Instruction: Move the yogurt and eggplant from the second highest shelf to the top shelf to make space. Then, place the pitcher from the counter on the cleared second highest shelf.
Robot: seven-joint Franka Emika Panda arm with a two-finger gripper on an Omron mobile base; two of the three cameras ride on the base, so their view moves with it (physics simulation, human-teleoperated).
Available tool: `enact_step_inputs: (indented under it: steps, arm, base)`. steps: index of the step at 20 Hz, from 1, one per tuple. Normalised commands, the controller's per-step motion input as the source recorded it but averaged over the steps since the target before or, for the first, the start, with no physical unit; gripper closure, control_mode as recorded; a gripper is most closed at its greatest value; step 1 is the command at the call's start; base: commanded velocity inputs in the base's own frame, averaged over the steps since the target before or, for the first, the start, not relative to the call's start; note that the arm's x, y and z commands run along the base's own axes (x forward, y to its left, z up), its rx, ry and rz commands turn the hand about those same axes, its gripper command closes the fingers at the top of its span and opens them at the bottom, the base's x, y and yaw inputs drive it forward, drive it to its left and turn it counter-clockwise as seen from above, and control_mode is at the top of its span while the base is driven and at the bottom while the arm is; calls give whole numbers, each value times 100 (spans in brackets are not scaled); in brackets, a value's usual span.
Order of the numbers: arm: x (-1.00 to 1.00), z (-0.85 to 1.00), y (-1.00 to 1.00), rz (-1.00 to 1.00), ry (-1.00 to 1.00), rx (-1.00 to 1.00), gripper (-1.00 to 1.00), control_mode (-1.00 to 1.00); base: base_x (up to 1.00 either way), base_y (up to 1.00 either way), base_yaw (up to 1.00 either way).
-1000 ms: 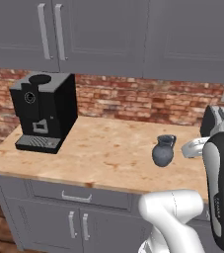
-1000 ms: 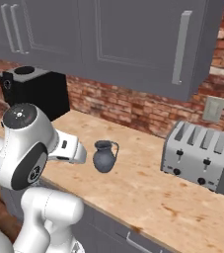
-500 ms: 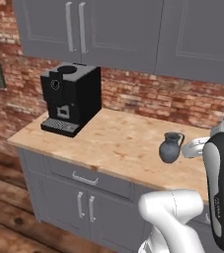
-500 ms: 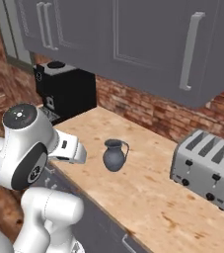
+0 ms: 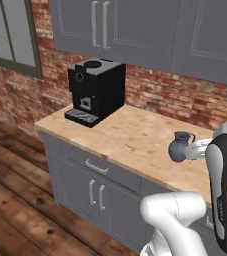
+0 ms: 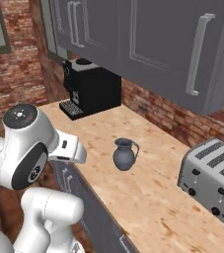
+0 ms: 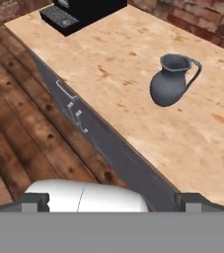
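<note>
Judging by the pitcher (image 7: 171, 83) left standing ungrasped on the counter (image 7: 123, 64) at 1 o'clock, the pitcher step isn't done yet; the fingers are open and empty.

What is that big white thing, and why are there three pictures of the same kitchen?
The white thing is a robot arm on a base that can drive around. It all comes from a computer, so nothing is real. Two pictures are taken by cameras riding behind the arm, one on its left and one on its right. The third is from a camera on its hand, looking down past the tool's two dark fingertips, which stand far apart and hold nothing.

On the wooden counter stands a dark blue-grey pitcher, upright, handle to one side. A black coffee machine sits by the brick wall, and a silver toaster stands at the other end.
</note>
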Motion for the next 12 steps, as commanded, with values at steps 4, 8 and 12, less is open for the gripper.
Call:
enact_step_inputs:
  steps: [4, 8, 12]
  arm:
    - [0, 0, 0, 0, 0, 0, -100, 100]
    - [0, -4, -6, 2, -1, 0, -100, -100]
    - [0, 0, 0, 0, -1, 0, -100, -100]
  base:
    - [-2, -79, 28]
    - [0, -41, 11]
    - [0, 0, 0]
